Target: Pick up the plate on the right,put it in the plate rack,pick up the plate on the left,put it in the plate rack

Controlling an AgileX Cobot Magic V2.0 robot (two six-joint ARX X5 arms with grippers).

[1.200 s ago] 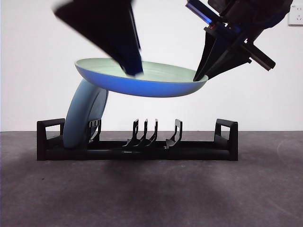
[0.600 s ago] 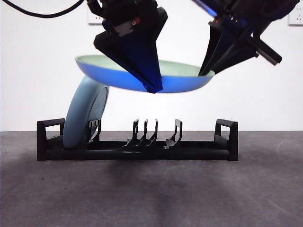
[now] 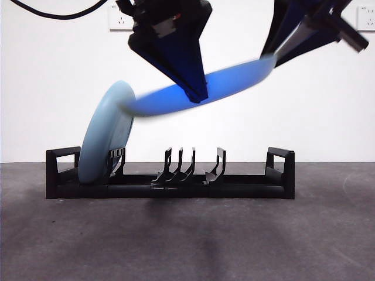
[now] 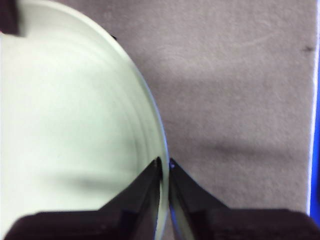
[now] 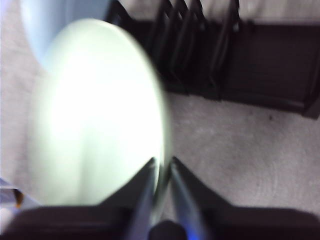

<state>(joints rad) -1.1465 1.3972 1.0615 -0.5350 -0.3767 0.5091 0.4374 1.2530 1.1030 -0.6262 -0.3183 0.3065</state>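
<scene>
A plate (image 3: 234, 82), blue beneath and pale green inside (image 4: 75, 125), hangs tilted above the plate rack (image 3: 170, 187), its right end high and its left end low. My left gripper (image 3: 200, 96) is shut on its near rim (image 4: 165, 162). At the raised right edge, my right gripper (image 3: 272, 58) is shut on the same plate (image 5: 100, 110), jaws pinching the rim (image 5: 162, 162). A second, pale blue plate (image 3: 105, 137) stands leaning in the rack's left end, and the held plate's low end is close to its top.
The long black rack (image 5: 260, 65) sits across the dark grey table (image 3: 234, 246), its middle and right prongs bare. The pale blue plate (image 5: 60, 20) shows beyond the held one. White wall with sockets (image 3: 120, 20) behind.
The held plate has tipped from nearly level to slanted: its right end rose with the right gripper and its left end dropped. The left gripper came in and closed on the near rim.
</scene>
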